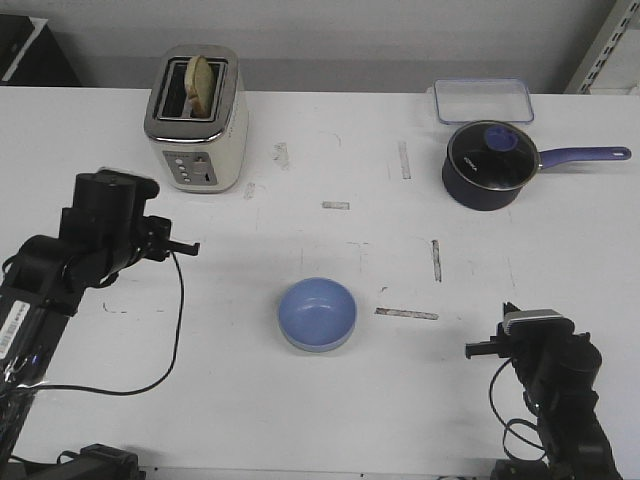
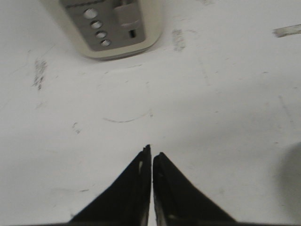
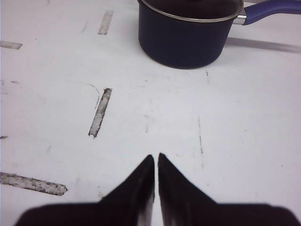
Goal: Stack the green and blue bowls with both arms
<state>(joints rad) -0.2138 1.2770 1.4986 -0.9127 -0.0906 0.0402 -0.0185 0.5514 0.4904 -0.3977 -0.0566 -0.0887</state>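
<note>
1. Nearest the front camera, the right gripper [image 1: 470, 349] sits low at the table's near right edge; its wrist view shows the black fingers [image 3: 138, 188] pressed together, tips nearly touching, holding nothing.
2. Further back on the left, the left gripper [image 1: 192, 246] is likewise pinched closed and empty, hanging over bare table near the toaster [image 1: 196, 118].
3. Both arms stand well apart from the bowls, the left one still moving, with the stacking likely finished.
4. At mid-table the blue bowl [image 1: 317, 313] appears nested in the green bowl [image 1: 300, 345], of which only a pale sliver shows beneath its lower rim; that nesting is a judgement, not certain.
5. Bread stands in a toaster slot; the saucepan [image 1: 488, 164], lidded, sits at the far right, just in front of a clear container [image 1: 483, 99].
6. Underneath, the white table [image 1: 120, 340] is scuffed and marked with worn tape strips; a grey wall runs behind.
</note>
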